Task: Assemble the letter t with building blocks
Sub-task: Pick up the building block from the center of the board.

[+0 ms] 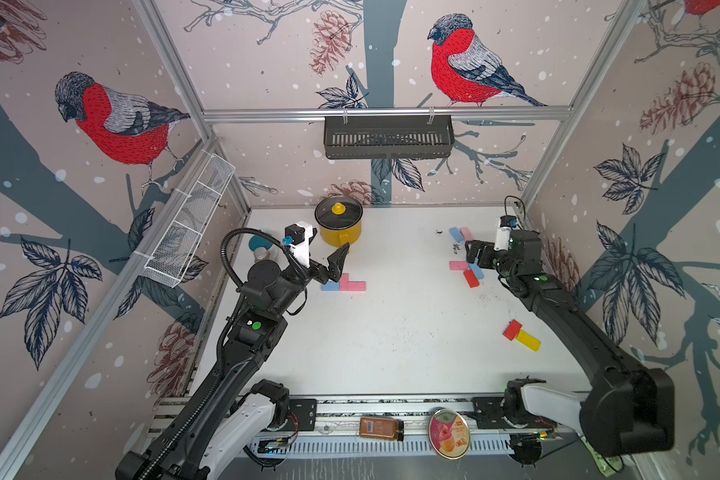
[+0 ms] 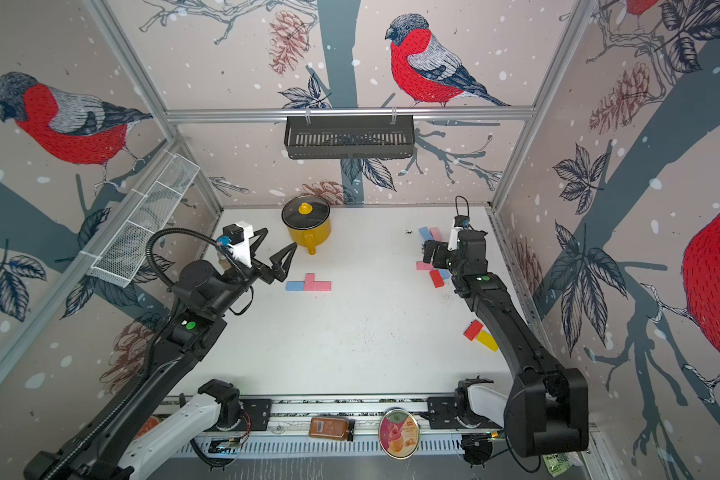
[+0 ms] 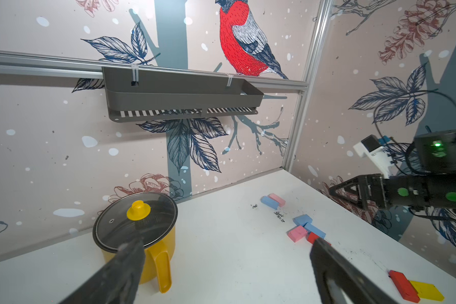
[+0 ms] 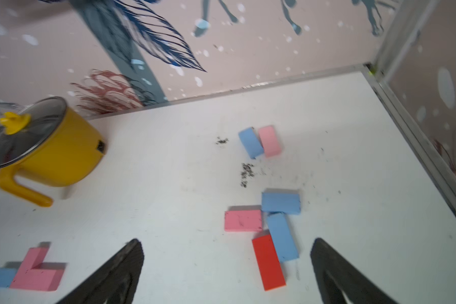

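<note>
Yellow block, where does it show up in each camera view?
In a top view: yellow block lower right, beside a red block.
In a top view: yellow block lower right too.
Left wrist: yellow block beside the red block.
Right wrist: not in it.
Shared landmark: the yellow pot, in all four.

Matte blocks [image 4: 268, 262], perhaps foam; glossy yellow pot [image 4: 63, 152], glass lid [image 3: 111, 231].

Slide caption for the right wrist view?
Open right tool above a red block, pink block and two blue blocks; yellow pot beyond.
</note>
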